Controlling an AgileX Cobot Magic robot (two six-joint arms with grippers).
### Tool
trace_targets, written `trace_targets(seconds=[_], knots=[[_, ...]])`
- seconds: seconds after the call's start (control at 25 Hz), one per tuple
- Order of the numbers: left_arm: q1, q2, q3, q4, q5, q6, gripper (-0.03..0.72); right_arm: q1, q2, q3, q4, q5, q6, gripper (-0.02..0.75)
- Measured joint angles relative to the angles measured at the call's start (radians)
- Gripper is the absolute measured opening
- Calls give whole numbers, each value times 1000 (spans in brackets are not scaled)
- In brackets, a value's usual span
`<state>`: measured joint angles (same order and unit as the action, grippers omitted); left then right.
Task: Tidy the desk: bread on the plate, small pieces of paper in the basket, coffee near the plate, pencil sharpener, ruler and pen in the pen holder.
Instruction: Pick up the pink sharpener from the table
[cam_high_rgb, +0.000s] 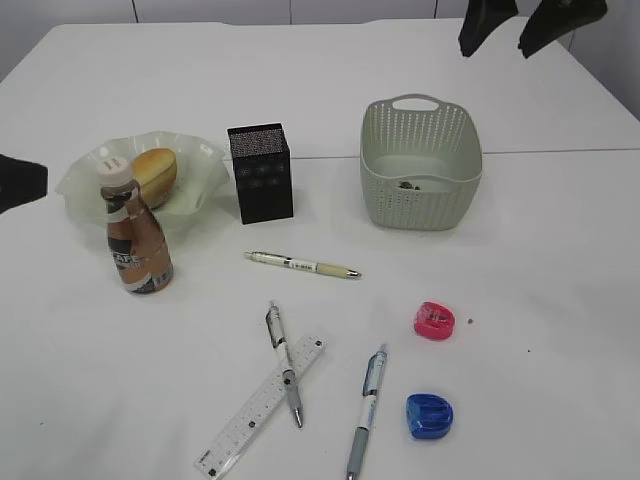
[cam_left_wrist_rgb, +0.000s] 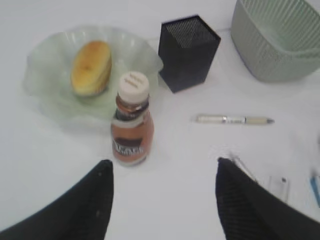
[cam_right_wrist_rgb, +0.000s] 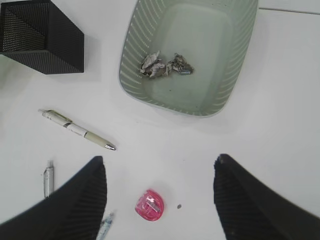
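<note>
Bread is plated and paper scraps are binned (coffee parked too); pens, ruler and sharpeners are still left out, both pincers spread empty.

The desk is plain white; the plate is translucent pale green, the bread golden-yellow, and the coffee brown with a white cap and dark printed label. The pen holder is black with dotted perforations, and the basket is pale sage-green with a perforated pattern, containing grey paper pieces. The ruler is whitish with black markings; one pencil sharpener is pink, the other sharpener blue.
</note>
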<state>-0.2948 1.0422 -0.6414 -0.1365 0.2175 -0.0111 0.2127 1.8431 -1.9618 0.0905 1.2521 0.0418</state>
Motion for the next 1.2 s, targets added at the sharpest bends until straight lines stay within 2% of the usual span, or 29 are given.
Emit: trace_targets(seconds=[0.2,0.44,0.56,0.64,0.8,1.0,1.2], knots=[[0,-13,-145,26,361,-9,470,0,0,2,43,0,15,492],[0,49,-288,225,710,-196,470,0,-4,41,73,0,17,492],[0,90,-334,297,866,-237,470,2,-13,132,91,-2,17,492],[0,117,-354,308,937,-246,470,13,-23,205,91,-4,17,492],[0,154,-362,314,999,-249,470,71,-32,314,91,-6,18,491],[0,160,-362,314,1007,-250,470,168,-22,348,68,-8,22,491],[0,160,-362,306,1010,-250,470,197,26,351,16,-12,-66,491]])
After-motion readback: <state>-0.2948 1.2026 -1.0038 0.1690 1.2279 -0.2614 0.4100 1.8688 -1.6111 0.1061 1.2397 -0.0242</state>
